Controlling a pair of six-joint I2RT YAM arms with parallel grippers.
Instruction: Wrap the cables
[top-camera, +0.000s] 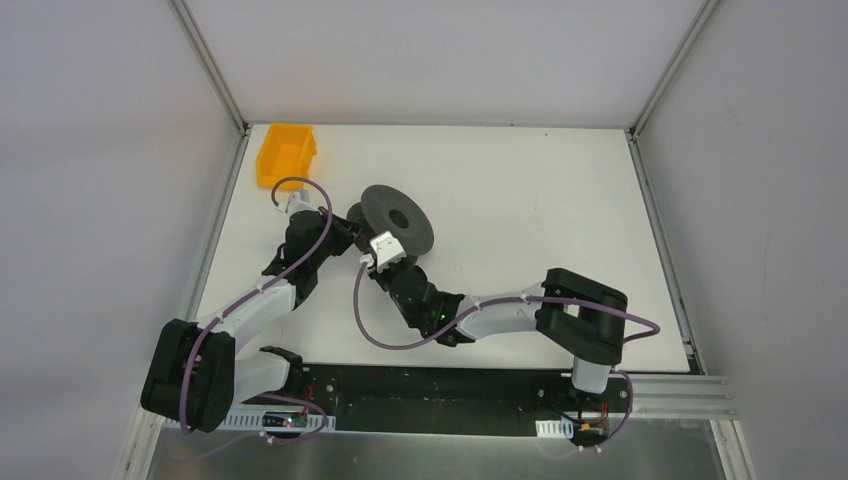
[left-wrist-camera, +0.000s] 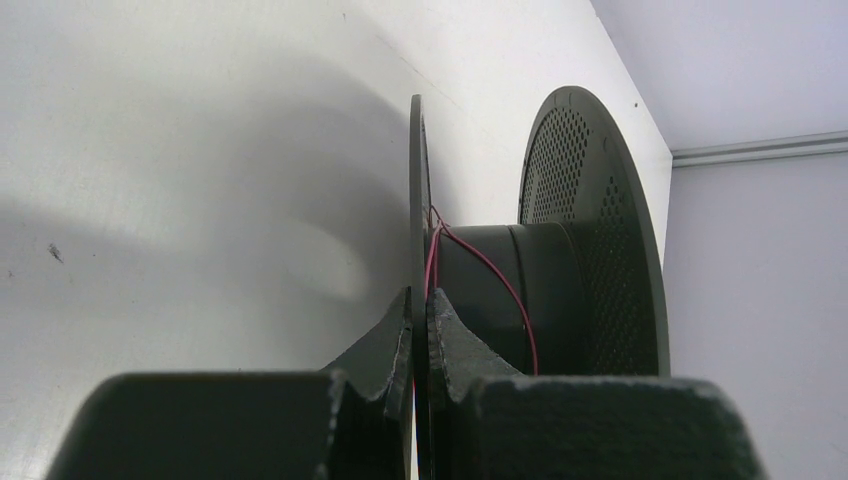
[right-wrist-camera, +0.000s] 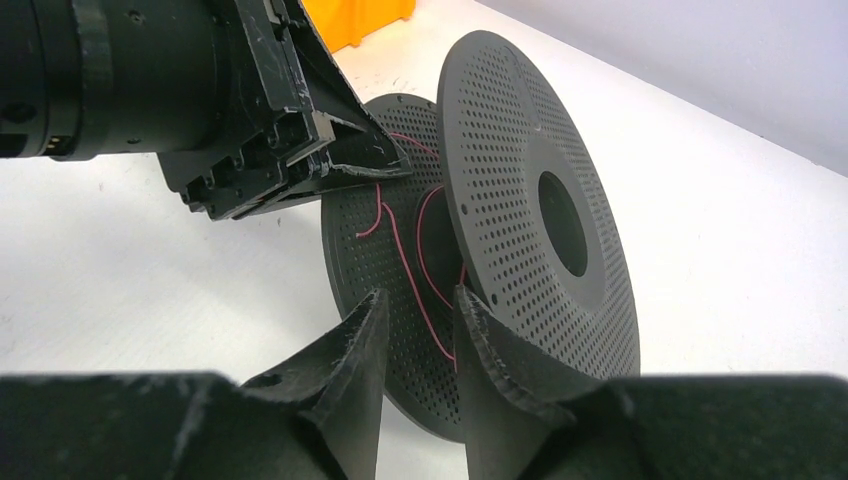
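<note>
The dark grey spool (top-camera: 420, 236) is held tilted above the table by my left gripper. The thin reddish wire (right-wrist-camera: 405, 265) lies in loose loops round its hub, between the two perforated flanges; it also shows in the left wrist view (left-wrist-camera: 507, 287). My left gripper (left-wrist-camera: 419, 300) is shut on the rim of the spool's thin near flange (left-wrist-camera: 416, 180), at the spool's left side in the top view (top-camera: 352, 232). My right gripper (right-wrist-camera: 420, 305) is open just in front of the gap between the flanges, and the wire runs down behind its right finger (right-wrist-camera: 480, 340). From above, the right gripper (top-camera: 380, 238) sits at the spool's near edge.
An orange bin (top-camera: 285, 153) stands at the table's far left corner and shows in the right wrist view (right-wrist-camera: 365, 18). The left arm's gripper body (right-wrist-camera: 270, 120) is close above my right fingers. Metal frame posts border the white table (top-camera: 560, 200).
</note>
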